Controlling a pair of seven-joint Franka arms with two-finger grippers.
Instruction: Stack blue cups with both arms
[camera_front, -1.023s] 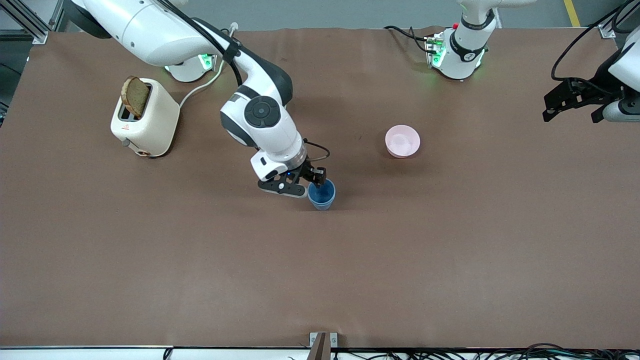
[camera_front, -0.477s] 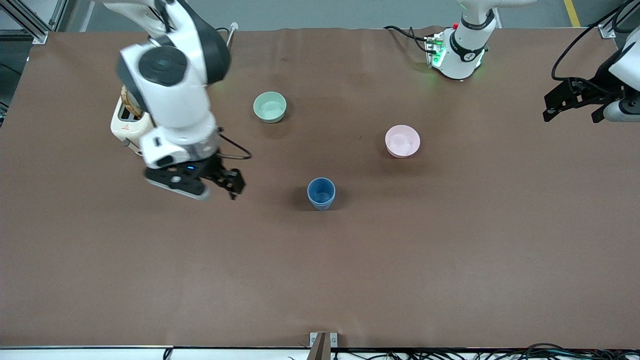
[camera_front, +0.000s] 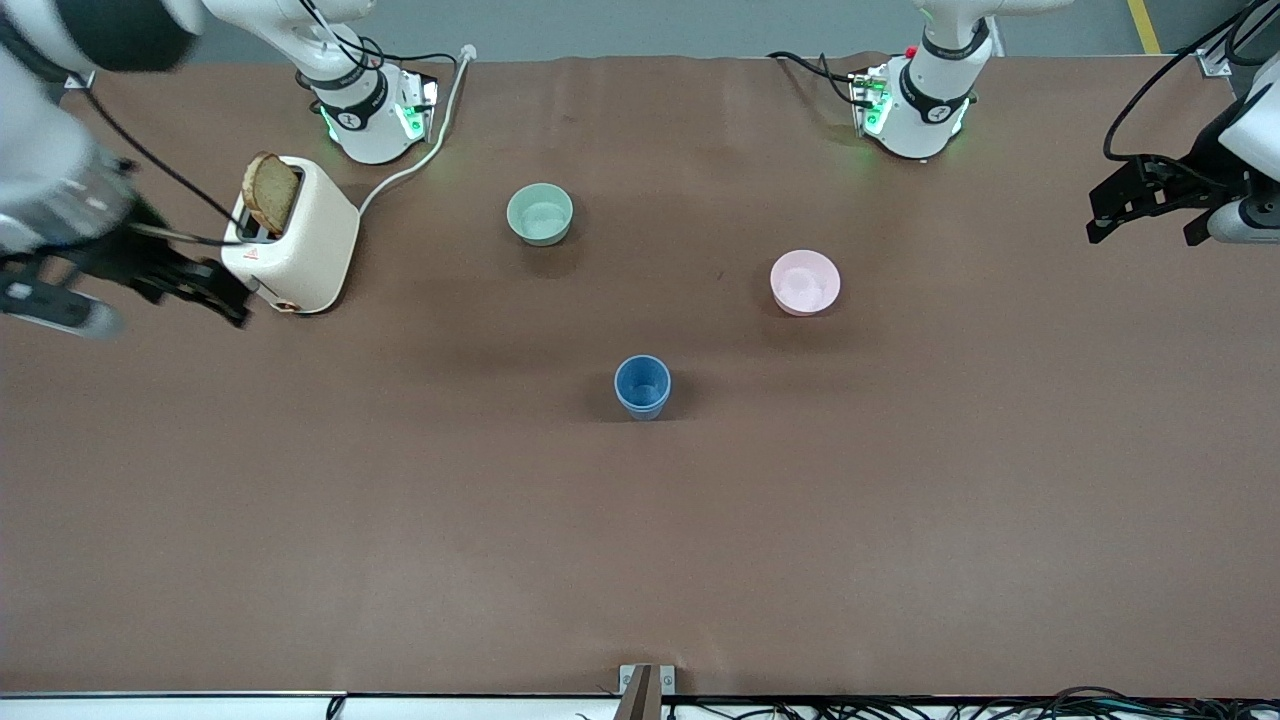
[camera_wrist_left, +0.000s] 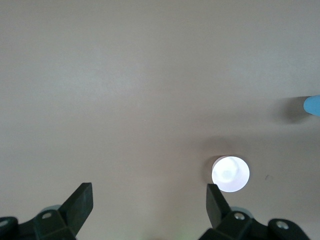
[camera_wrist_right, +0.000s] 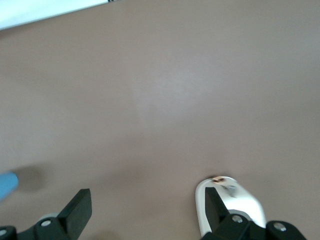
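Observation:
The blue cups (camera_front: 642, 386) stand upright mid-table as one stack, one nested in the other, with a double rim showing. The stack shows at the edge of the right wrist view (camera_wrist_right: 7, 185) and of the left wrist view (camera_wrist_left: 313, 105). My right gripper (camera_front: 226, 296) is open and empty, up over the table beside the toaster at the right arm's end; its jaws stand wide apart in the right wrist view (camera_wrist_right: 148, 210). My left gripper (camera_front: 1143, 228) waits open and empty over the left arm's end of the table, with its jaws wide apart in the left wrist view (camera_wrist_left: 149, 205).
A cream toaster (camera_front: 295, 235) with a slice of bread (camera_front: 270, 192) stands near the right arm's base, its cord running to the table's top edge. A mint-green bowl (camera_front: 540, 214) and a pink bowl (camera_front: 805, 282) lie farther from the front camera than the cups.
My right gripper has let go of the blue cups and swung away to the right arm's end of the table, uncovering the green bowl. The left arm has not moved.

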